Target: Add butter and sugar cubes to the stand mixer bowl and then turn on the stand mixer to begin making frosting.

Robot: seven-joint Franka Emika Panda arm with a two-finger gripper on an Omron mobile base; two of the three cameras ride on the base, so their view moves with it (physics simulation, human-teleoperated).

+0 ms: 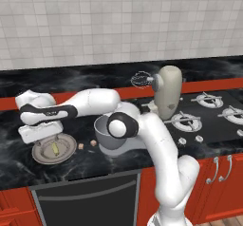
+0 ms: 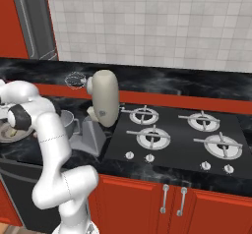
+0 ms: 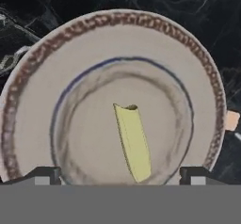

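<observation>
- I am hovering the claw (image 3: pixel 120 173) over the grey plate (image 3: pixel 33 124) near the left end of the black marble worktop (image 1: pixel 118 161). Its two dark fingertips (image 3: pixel 43 173) are standing wide apart, and nothing is between them.
- In the hand view, the butter (image 3: pixel 133 142), a small pale yellow stick, is lying in the well of the plate, directly ahead of the claw and roughly midway between the two tips, a little nearer the right-hand one.
- The stick's long axis is running almost straight away from the claw, slightly slanted, so the tips are standing either side of its narrow width. I am judging that a straight descent and close would catch it across the short way.
- In the left base view, the plate is sitting near the worktop's front edge, with the hand just above it.
- The sugar cubes (image 1: pixel 87 145), two tiny tan pieces, are resting on the bare worktop between the plate and the stand mixer bowl (image 1: pixel 108 131), close to the plate's right rim and apart from it.
- The grey metal bowl is sitting on the base of the stand mixer (image 1: pixel 167 93), partly hidden by the arm. The cream head is tilted up, with the wire whisk raised well above the bowl.
- The bowl is lying to the right of the plate along the worktop, so I am expecting the carry to go that way.
- I am judging the task as barely begun: butter and sugar are both outside the bowl.
</observation>
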